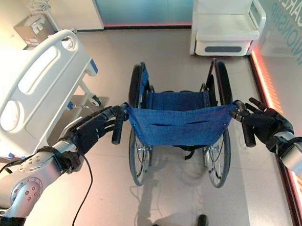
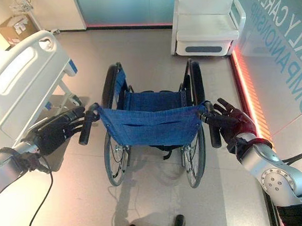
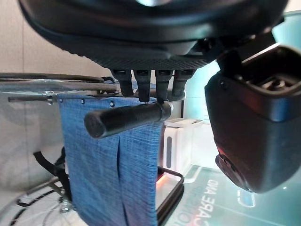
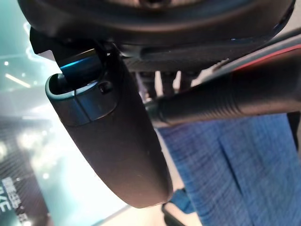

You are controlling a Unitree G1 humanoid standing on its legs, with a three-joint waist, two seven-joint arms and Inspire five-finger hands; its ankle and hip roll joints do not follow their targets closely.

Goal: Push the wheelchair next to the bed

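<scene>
Wheelchair (image 1: 180,124): dead ahead of you, back toward you. Left hand (image 1: 93,131) and right hand (image 1: 264,124): fingers straight, at its push handles, equally near. Bed (image 1: 34,92): ahead-left, close beside the chair.

Floor (image 1: 162,45), pale and glossy: we are recording it as carrying the wheelchair (image 1: 179,121) at centre on its wheels, the bed (image 1: 34,87) standing to the left, a white chair (image 1: 227,24) standing at the far right, and a cardboard box (image 2: 15,28) sitting far left.
</scene>
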